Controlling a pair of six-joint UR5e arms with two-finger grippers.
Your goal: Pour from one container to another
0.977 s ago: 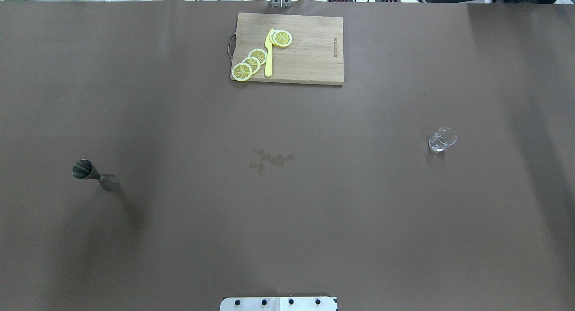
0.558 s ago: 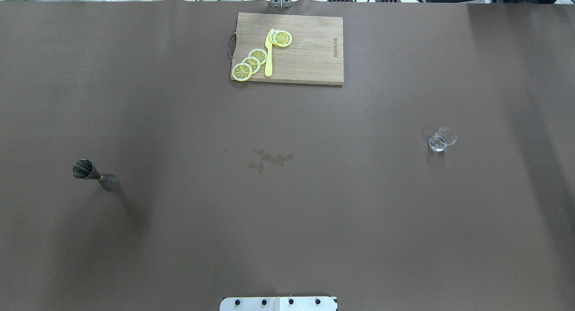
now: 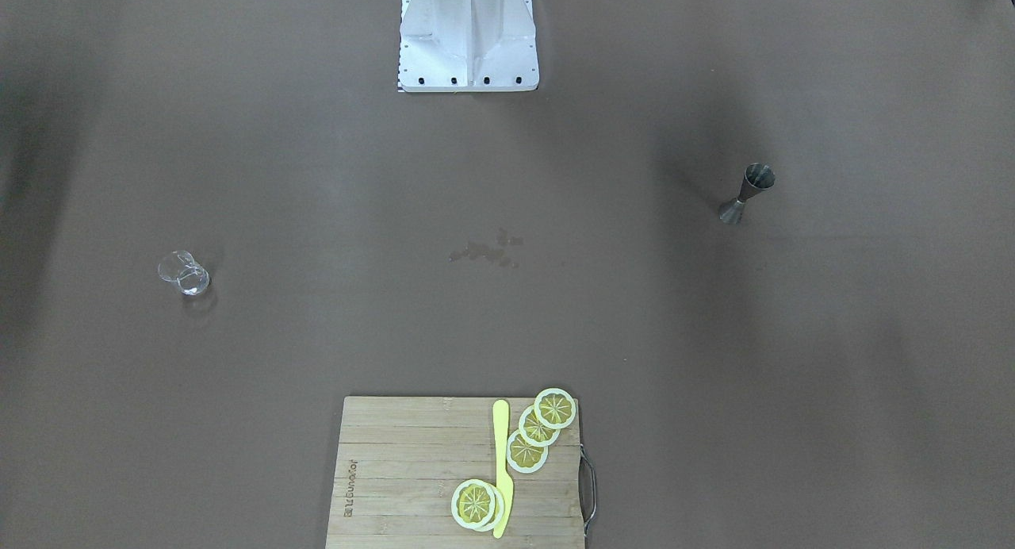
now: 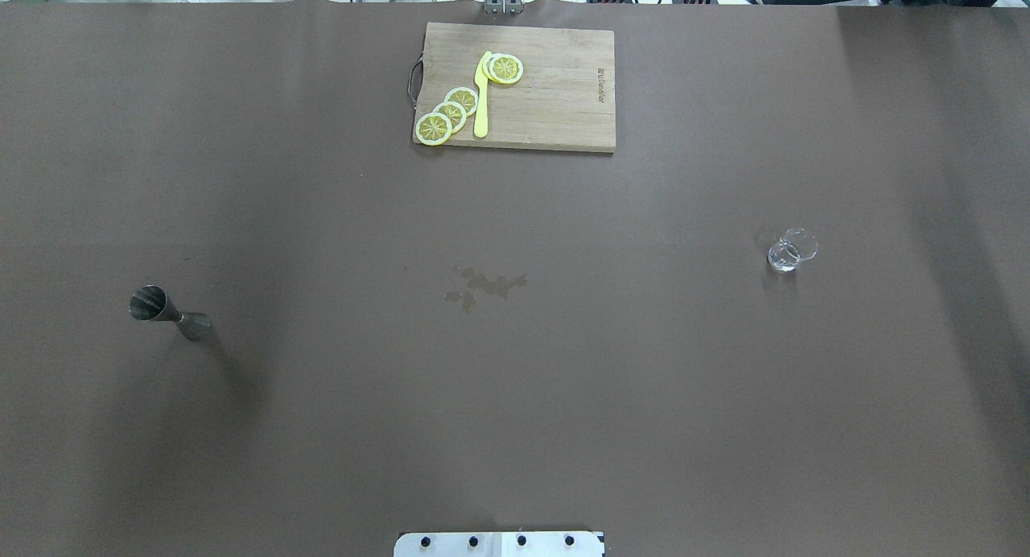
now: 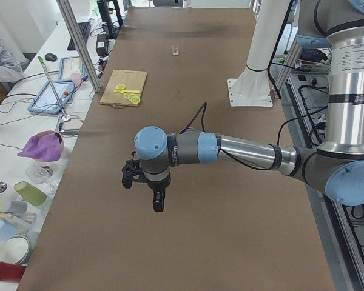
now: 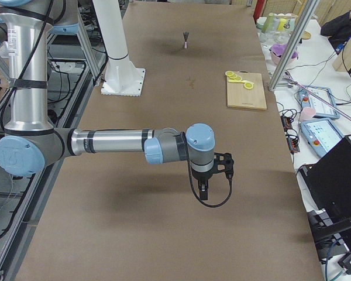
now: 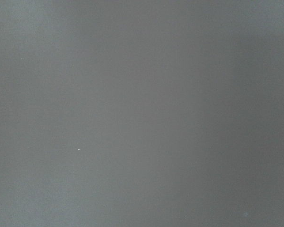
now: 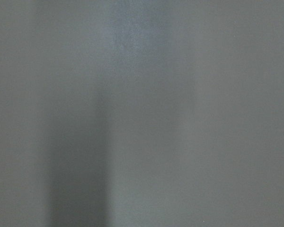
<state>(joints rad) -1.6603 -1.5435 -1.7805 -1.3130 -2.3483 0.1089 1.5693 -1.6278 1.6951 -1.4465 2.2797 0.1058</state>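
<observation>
A steel jigger stands upright on the table's left side, also seen as the jigger and far off as the jigger. A small clear glass stands on the right side, the same glass. No arm enters the overhead or front views. My left gripper hangs pointing down over the table's left end; my right gripper hangs the same way over the right end. I cannot tell whether either is open or shut. Both wrist views show only blank table surface.
A wooden cutting board with lemon slices and a yellow knife lies at the far middle edge. Small wet stains mark the table's centre. The robot's base plate sits at the near edge.
</observation>
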